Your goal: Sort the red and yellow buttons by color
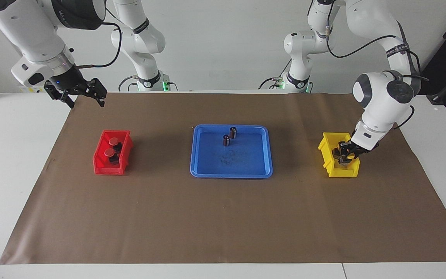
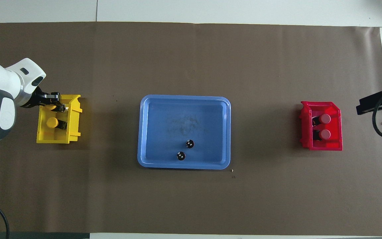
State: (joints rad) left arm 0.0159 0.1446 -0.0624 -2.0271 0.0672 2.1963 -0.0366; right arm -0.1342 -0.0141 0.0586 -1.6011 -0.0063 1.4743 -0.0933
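Two red buttons (image 1: 113, 140) (image 1: 110, 153) lie in the red bin (image 1: 108, 168) toward the right arm's end; they also show in the overhead view (image 2: 324, 118) (image 2: 324, 134). One yellow button (image 2: 52, 122) lies in the yellow bin (image 2: 73, 119) toward the left arm's end. My left gripper (image 1: 343, 154) is down inside the yellow bin (image 1: 343, 172), at a second yellow button (image 2: 49, 107) that it partly hides. My right gripper (image 1: 85, 99) is open and empty, raised over the brown mat's side edge beyond the red bin.
A blue tray (image 1: 230, 174) sits mid-table between the bins, holding two dark capless cylinders (image 1: 233, 132) (image 1: 226, 140) in the part nearer the robots. A brown mat (image 1: 223, 224) covers the white table.
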